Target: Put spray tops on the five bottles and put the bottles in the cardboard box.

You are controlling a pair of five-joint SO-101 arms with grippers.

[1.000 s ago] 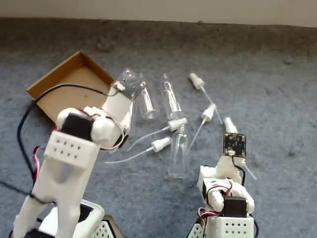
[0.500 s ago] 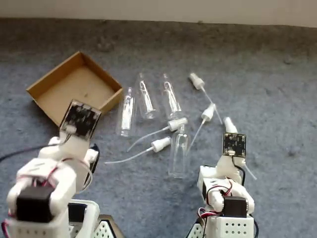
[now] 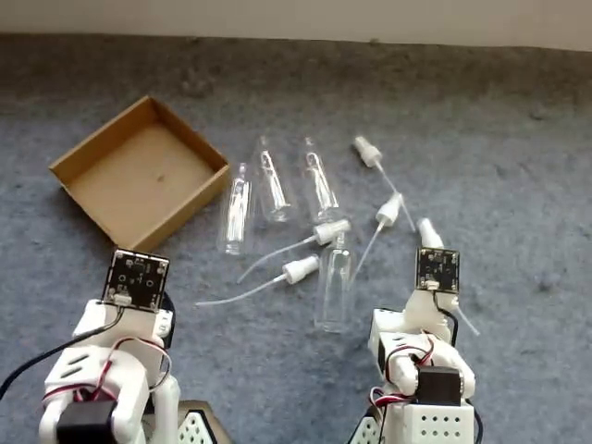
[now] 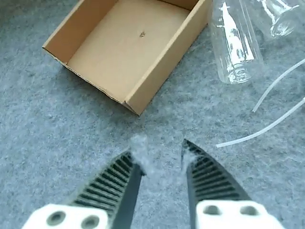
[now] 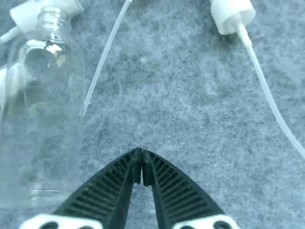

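Carpet point(image 3: 518, 120), grey, under cardboard box point(image 3: 139, 176)

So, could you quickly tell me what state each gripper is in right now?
Left gripper: open, holding nothing.
Right gripper: closed, holding nothing.

The desk point(image 3: 518, 111) is covered all over by a grey, felt-like fabric point(image 4: 57, 124). Its surface is seen to be fuzzy and mottled, with lighter and darker flecks mixed through the nap. In the wrist views the loose, matted fibres can be made out closely. Along the far edge of the high view the fabric is bounded by a pale, plain strip point(image 3: 296, 17); whether a wall or another surface is shown there cannot be told. Just below that strip the fabric is seen as a darker band point(image 3: 277, 55). The rest is lit softly and evenly, and shadows are kept faint and blurred.
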